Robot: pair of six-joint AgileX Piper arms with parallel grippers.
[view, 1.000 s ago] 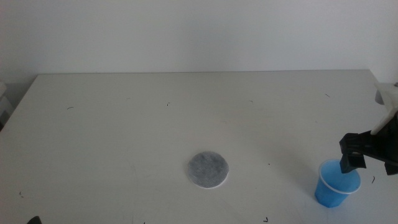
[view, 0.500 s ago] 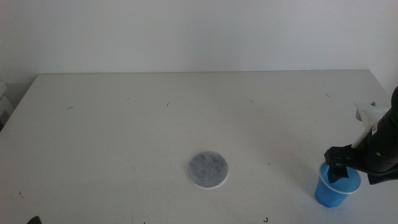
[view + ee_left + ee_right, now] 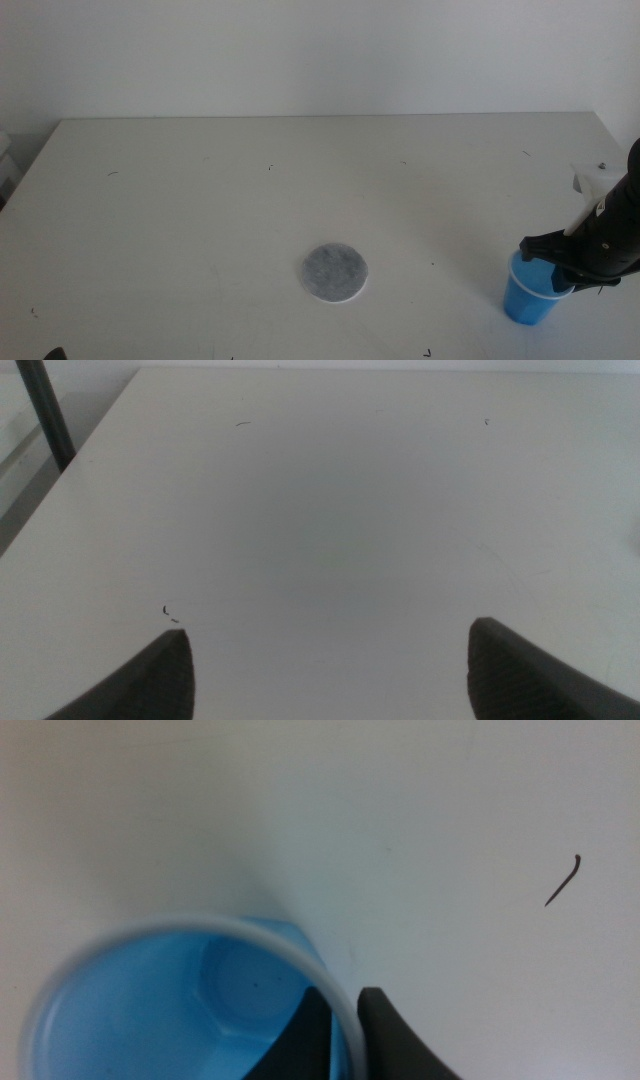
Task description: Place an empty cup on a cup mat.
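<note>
The blue cup [image 3: 527, 300] stands upright on the white table at the front right and looks empty in the right wrist view [image 3: 180, 1010]. My right gripper [image 3: 556, 272] is at the cup's right rim, one jaw inside and one outside, shut on the rim; in the right wrist view [image 3: 346, 1008] the whitish rim sits pinched between the jaws. The grey round cup mat [image 3: 335, 272] lies flat at the front centre, well left of the cup. My left gripper [image 3: 328, 632] is open and empty over bare table, out at the front left corner [image 3: 52, 354].
The white table [image 3: 300, 180] has small dark marks [image 3: 562, 881]. Its right edge runs close behind the right arm. A dark post [image 3: 45, 415] stands off the table's edge in the left wrist view.
My right gripper has come down over the cup's rim and closed on it. The cup has shifted slightly left. The mat and left arm have not moved.
</note>
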